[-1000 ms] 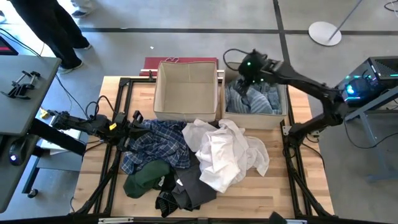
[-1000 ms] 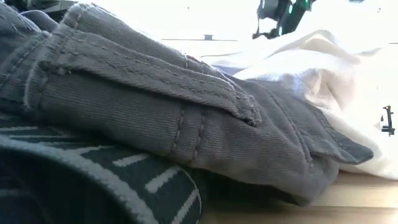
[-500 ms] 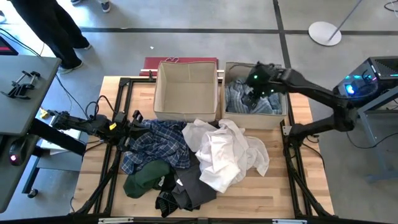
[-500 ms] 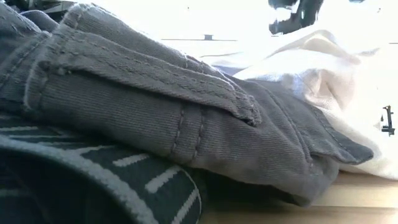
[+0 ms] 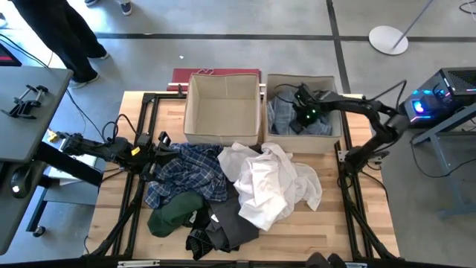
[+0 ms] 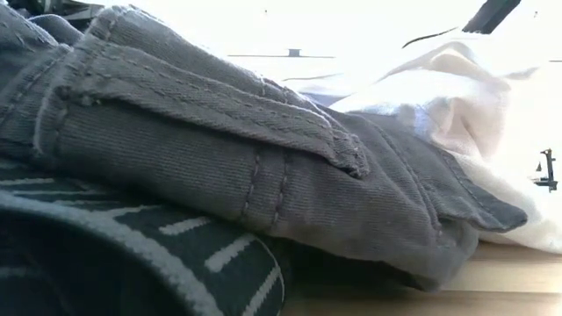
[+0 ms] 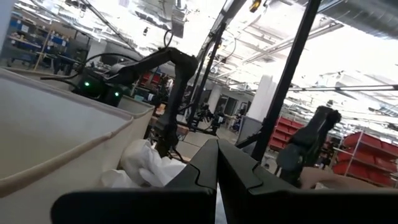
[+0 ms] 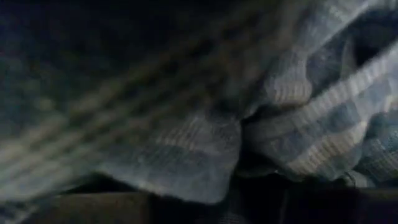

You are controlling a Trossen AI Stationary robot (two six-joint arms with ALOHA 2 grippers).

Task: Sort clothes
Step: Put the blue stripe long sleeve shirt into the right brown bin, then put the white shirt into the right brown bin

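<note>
The left gripper [image 5: 162, 143] waits at the left edge of the table, level with the heap; in its wrist view its two dark fingers [image 7: 214, 168] lie pressed together with nothing between them. Just beside it starts the unsorted pile: the blue plaid shirt [image 5: 186, 170] nearest, the dark green piece [image 5: 172, 214] and the black-grey piece [image 5: 223, 231] toward the table's front edge, then the white shirts [image 5: 271, 186] spreading rightward across the middle. From table height the grey cloth [image 6: 219, 167] fills most of the view, with white fabric [image 6: 465, 96] behind it. Beyond the pile stand two beige fabric boxes side by side: the left box [image 5: 195, 112] shows only its bare floor, while the right box [image 5: 338, 138] holds the blue-grey striped shirt [image 5: 282, 119]. The right gripper [image 5: 303, 113] is down inside that right box, right on the striped shirt — its wrist view is filled by striped cloth [image 8: 298, 130] pressed close to the lens, so whether its jaws are spread or pinching the fabric cannot be told. For whatever comes next, the white shirts lie close to the right gripper, toward the table's front, and the plaid shirt is far nearer the left arm — that arm looks better placed to take it.
</note>
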